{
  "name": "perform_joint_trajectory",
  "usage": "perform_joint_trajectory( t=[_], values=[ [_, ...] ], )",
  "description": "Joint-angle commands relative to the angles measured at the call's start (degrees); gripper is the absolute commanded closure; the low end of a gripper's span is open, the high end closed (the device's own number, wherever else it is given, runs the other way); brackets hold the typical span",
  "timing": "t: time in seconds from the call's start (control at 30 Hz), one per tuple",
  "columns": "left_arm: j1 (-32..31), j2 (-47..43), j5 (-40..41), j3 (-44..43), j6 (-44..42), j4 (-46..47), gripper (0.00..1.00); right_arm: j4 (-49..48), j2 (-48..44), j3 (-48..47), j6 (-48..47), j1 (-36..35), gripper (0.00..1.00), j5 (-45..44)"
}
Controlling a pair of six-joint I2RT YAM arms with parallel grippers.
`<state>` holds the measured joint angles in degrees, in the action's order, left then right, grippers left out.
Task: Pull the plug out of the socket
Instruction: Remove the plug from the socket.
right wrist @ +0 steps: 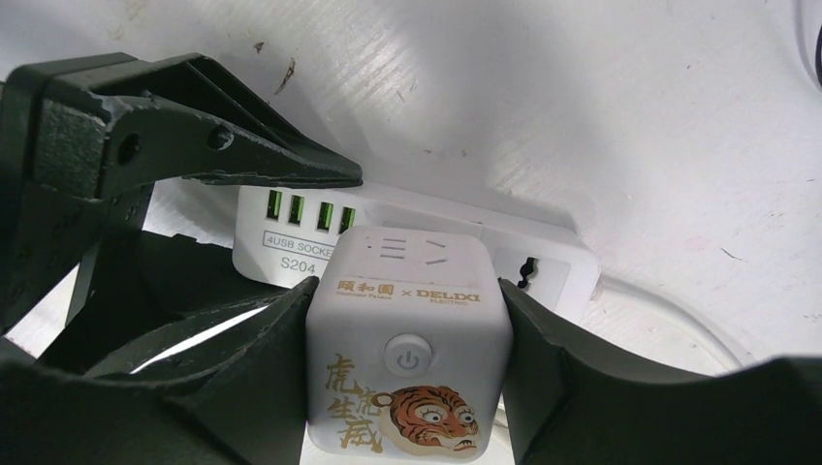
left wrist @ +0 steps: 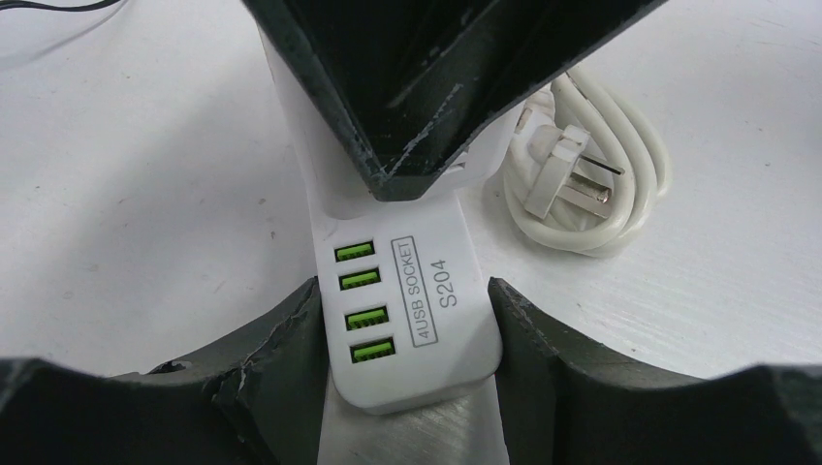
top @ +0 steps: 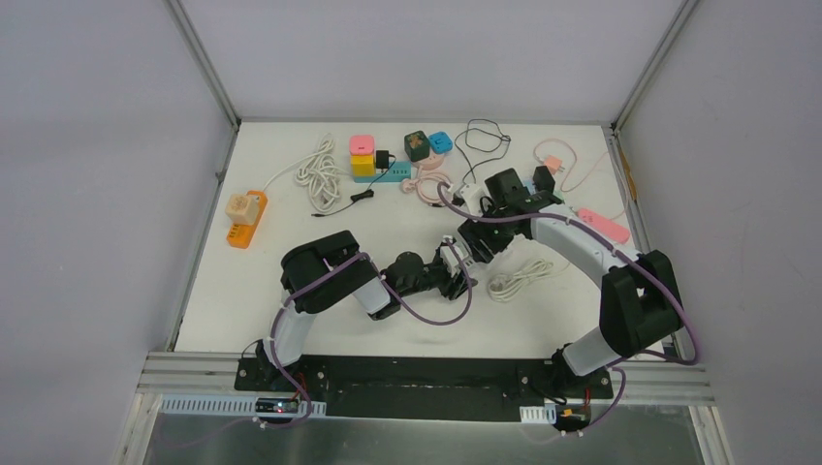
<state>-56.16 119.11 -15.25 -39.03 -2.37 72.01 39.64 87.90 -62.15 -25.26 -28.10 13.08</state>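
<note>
A white USB socket strip (left wrist: 417,320) marked S204 lies mid-table, and my left gripper (left wrist: 402,291) is shut on its end, one finger on each long side. On the strip's face sits the plug, a white cube (right wrist: 407,349) with a tiger picture and a power button. My right gripper (right wrist: 407,291) is shut on the cube's two sides. The strip (right wrist: 281,242) shows behind the cube. I cannot tell whether the cube's pins are still seated. In the top view both grippers meet at the strip (top: 453,257).
A coiled white cable with a bare plug (left wrist: 582,184) lies right beside the strip. Farther back are an orange power strip (top: 244,219), a white rope-like cable (top: 318,172), coloured cube adapters (top: 363,155), black cables (top: 482,136) and a pink strip (top: 603,225).
</note>
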Motion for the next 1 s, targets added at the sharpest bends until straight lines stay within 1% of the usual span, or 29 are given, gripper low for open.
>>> perform_joint_trajectory(
  t=[0.0, 0.17, 0.37, 0.47, 0.57, 0.7, 0.77, 0.87, 0.97],
  values=[
    [0.6, 0.6, -1.9, -0.4, -0.9, -5.5, 1.0, 1.9, -3.1, -1.4, -1.8, -5.8, 1.0, 12.0],
    [0.7, 0.6, -1.7, -0.6, -1.0, -5.9, 1.0, 2.4, -2.9, -2.0, -2.2, -6.1, 1.0, 8.8],
    [0.7, 0.6, -2.0, -0.6, -1.0, -5.9, 1.0, 3.6, -4.1, -2.1, -2.2, 1.9, 1.0, 13.3],
    [0.7, 0.5, -2.3, -0.4, -1.0, -5.7, 1.0, 3.7, -4.2, -2.1, -2.0, 3.4, 1.0, 15.1],
    [0.7, 0.6, -2.5, -0.4, -0.9, -5.4, 1.0, 3.2, -3.8, -1.9, -1.5, 1.6, 1.0, 15.6],
    [0.7, 0.5, -2.4, -0.3, -0.8, -5.3, 1.0, 2.2, -2.9, -2.0, -1.4, -5.0, 1.0, 12.4],
    [0.6, 0.5, -2.1, -0.3, -0.8, -5.4, 1.0, 2.4, -2.2, -2.2, -1.5, -7.0, 1.0, 11.6],
    [0.7, 0.6, -1.8, -0.5, -0.9, -5.7, 1.0, 2.3, -2.3, -2.3, -1.6, -7.9, 1.0, 10.1],
    [0.7, 0.7, -1.9, -0.8, -1.0, -6.2, 1.0, 2.4, -2.7, -2.2, -1.7, -6.1, 1.0, 10.2]
  ],
)
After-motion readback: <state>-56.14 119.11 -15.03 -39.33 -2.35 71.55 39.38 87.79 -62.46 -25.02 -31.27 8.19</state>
